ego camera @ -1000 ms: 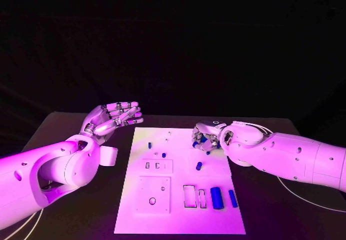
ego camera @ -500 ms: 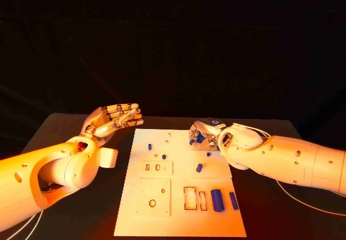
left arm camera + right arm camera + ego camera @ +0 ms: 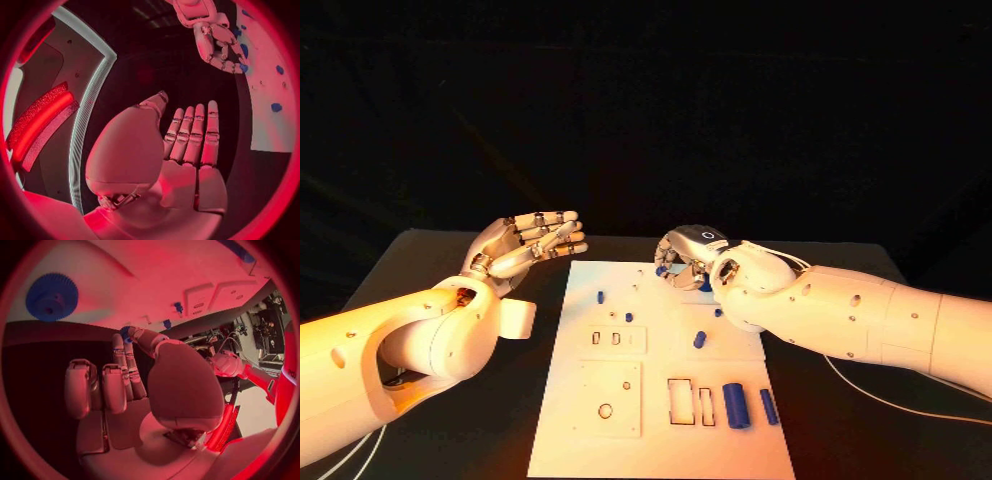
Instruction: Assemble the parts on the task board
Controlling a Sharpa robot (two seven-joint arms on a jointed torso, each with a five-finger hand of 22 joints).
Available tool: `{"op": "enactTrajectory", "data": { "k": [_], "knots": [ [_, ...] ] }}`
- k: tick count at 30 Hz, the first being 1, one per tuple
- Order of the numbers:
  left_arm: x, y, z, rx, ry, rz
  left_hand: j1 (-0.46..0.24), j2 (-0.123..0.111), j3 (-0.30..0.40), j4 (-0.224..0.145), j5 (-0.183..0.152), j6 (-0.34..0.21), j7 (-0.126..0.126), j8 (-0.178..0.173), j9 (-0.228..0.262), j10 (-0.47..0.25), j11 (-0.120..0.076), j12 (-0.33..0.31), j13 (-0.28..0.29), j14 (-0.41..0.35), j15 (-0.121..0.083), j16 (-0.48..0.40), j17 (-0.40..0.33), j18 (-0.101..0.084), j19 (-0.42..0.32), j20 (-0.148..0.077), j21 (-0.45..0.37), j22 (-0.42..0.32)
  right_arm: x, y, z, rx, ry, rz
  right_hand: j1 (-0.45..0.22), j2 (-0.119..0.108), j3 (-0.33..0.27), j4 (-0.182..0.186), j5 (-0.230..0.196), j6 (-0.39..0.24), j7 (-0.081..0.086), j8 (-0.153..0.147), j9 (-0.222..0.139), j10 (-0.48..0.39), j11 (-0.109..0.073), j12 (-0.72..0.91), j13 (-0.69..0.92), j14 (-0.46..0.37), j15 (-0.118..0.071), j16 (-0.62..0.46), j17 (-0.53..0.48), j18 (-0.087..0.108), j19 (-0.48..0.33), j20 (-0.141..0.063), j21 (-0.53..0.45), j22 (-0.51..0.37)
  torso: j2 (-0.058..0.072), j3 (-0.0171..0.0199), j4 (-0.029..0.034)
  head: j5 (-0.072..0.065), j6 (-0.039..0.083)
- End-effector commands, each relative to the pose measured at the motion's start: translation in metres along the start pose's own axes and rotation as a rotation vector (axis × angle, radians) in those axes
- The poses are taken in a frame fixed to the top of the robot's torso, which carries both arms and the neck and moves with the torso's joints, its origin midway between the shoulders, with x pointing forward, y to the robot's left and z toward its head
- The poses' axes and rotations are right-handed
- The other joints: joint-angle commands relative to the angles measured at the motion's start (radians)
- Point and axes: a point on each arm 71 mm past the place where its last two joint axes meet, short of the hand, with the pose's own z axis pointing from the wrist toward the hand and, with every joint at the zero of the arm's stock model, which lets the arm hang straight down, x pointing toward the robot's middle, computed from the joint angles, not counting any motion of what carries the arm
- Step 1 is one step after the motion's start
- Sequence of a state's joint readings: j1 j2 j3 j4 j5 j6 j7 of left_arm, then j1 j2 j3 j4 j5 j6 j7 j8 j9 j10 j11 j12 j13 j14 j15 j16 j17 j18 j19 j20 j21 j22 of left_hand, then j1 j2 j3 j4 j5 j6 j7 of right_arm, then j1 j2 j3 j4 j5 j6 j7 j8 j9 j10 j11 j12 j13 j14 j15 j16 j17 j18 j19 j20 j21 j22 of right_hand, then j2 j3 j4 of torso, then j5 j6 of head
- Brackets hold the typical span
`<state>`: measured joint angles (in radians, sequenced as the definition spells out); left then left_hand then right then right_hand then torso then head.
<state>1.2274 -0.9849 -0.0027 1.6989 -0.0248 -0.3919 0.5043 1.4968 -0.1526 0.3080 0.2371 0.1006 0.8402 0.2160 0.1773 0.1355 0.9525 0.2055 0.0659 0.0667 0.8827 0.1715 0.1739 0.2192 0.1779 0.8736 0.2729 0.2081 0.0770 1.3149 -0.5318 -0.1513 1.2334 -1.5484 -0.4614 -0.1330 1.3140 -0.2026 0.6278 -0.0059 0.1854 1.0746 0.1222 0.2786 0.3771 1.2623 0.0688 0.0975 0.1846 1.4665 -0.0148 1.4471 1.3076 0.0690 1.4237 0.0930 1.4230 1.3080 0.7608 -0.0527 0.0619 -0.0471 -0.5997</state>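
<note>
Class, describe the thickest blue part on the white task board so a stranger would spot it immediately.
Start at the white task board in the middle of the black table, and go to its near right corner. Two blue parts stand side by side there, right of two rectangular slots. The thick blue cylinder is the left one, much fatter than the thin blue rod beside it.

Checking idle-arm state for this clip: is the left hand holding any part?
No, the left hand is raised beside the task board, its fingers straight and empty.

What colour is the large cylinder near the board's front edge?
Blue; the cylinder shows best in the head view.
</note>
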Motion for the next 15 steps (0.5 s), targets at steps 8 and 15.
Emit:
{"op": "enactTrajectory", "data": {
  "k": [8, 15],
  "knots": [
    [0.005, -0.001, 0.003, 0.008, 0.025, -0.017, -0.007, 0.001, 0.003, -0.003, -0.004, -0.007, 0.036, -0.003, 0.002, -0.006, 0.002, -0.001, -0.001, -0.008, 0.002, -0.005, 0.001, 0.003, -0.006, 0.003, -0.006, -0.001, 0.006, 0.008, 0.016, 0.003, -0.016, -0.004, 0.011, 0.016, 0.001, -0.006, 0.000, -0.005, 0.006, 0.003, 0.005, 0.018, -0.011, -0.007, 0.011, 0.065, -0.001, 0.005, 0.045, -0.017, 0.004, -0.002, 0.004, 0.024, 0.004, -0.0024, 0.0047, 0.004, 0.002],
    [0.008, -0.002, 0.006, 0.012, 0.029, -0.017, -0.006, 0.002, 0.005, -0.004, -0.004, -0.006, 0.036, -0.003, 0.002, -0.006, 0.001, -0.001, -0.001, -0.008, 0.002, -0.004, 0.002, 0.004, -0.006, 0.003, -0.007, -0.002, 0.012, 0.010, 0.022, 0.005, -0.006, -0.004, 0.008, 0.015, 0.001, -0.006, -0.001, -0.007, 0.007, 0.003, 0.006, 0.017, -0.010, -0.008, 0.012, 0.065, -0.001, 0.005, 0.045, -0.016, 0.003, -0.002, 0.003, 0.024, 0.004, -0.0027, 0.0047, 0.009, -0.001]
  ]
}}
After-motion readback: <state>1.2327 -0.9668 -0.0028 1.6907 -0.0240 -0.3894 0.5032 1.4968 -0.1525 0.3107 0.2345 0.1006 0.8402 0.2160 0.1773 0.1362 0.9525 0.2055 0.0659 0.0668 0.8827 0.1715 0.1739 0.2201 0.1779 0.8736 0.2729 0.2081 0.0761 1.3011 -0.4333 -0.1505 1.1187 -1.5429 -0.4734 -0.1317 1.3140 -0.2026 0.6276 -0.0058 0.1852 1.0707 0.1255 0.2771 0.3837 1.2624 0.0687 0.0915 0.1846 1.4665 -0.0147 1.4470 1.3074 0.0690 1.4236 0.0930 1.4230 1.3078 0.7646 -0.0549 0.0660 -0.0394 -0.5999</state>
